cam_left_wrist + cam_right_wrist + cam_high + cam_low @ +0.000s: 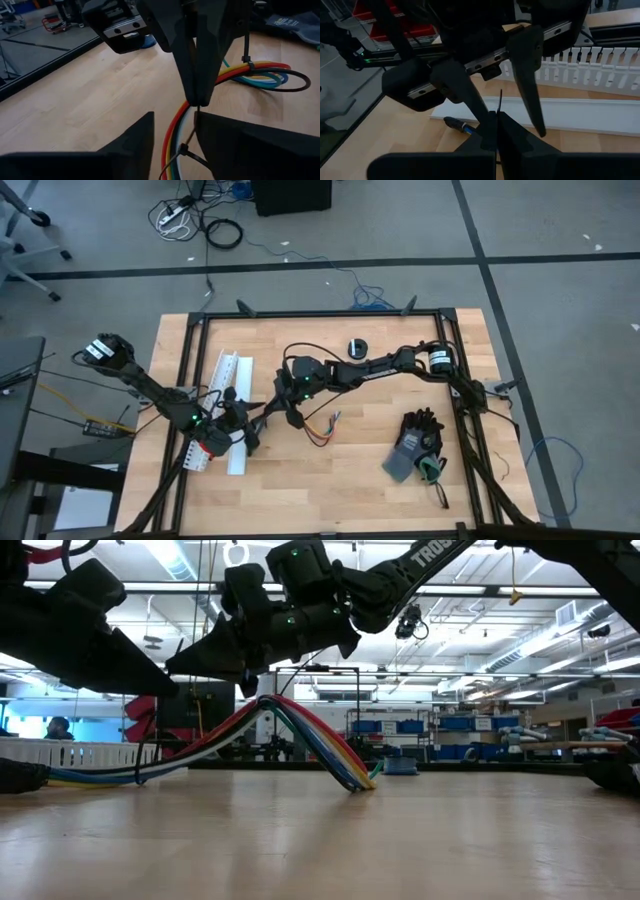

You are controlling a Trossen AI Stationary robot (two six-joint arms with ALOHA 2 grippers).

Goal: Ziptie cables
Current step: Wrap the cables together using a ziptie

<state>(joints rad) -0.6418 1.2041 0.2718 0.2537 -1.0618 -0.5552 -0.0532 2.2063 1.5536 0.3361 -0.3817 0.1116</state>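
Right pincer (496,131) closed on the thin black ziptie (500,102) tail, above the cables (320,745) at mid-surface (330,480). Left pincer (502,75) partly open, its fingers either side of that tail without a confirmed grip. Low view alone shows the cables arched off the surface; left wrist view shows a second ziptie (246,62) already looped.

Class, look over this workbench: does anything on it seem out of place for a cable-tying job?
Yes: a pair of dark work gloves lies crumpled on the table's right side, away from the cables and both arms. Nothing looks spilled or damaged.
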